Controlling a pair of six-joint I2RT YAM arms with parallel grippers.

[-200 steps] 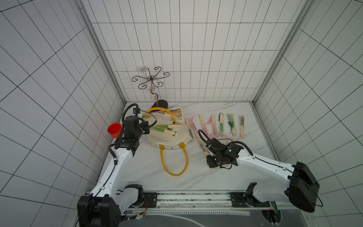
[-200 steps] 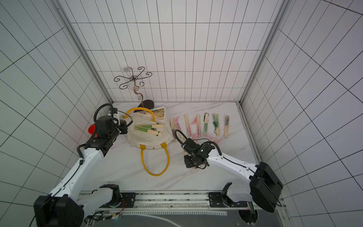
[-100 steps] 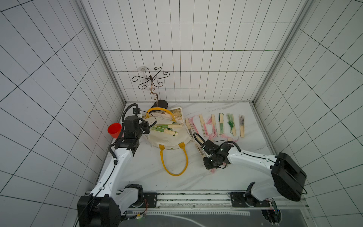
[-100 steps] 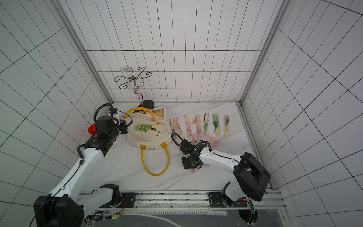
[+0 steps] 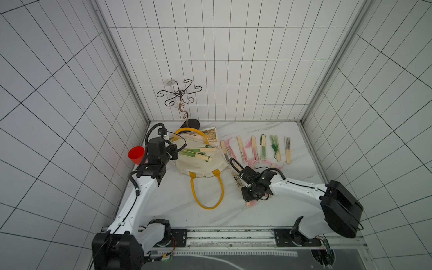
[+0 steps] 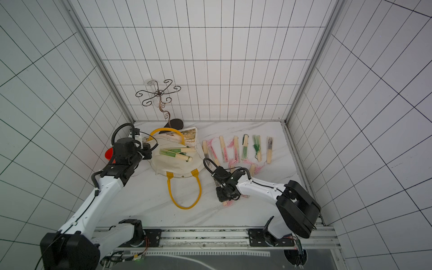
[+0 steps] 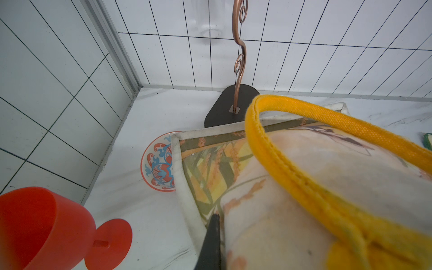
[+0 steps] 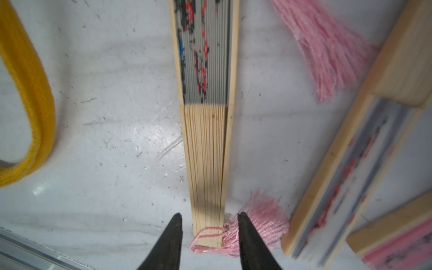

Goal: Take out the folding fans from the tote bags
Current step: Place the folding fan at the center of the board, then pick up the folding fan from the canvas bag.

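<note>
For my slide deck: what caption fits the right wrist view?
Open right end effector straddling the bamboo end of a dark-printed folding fan lying on the marble table.

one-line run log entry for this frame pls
left gripper: shut on tote bag edge | right gripper: open, straddling pink-tasselled fan flat on table | green fans lying on bag

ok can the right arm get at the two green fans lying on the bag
Probably yes: the green fans lie uncovered on the tote bag, the right gripper is open beside it, and the left gripper holds the bag's far edge, off that path.
</note>
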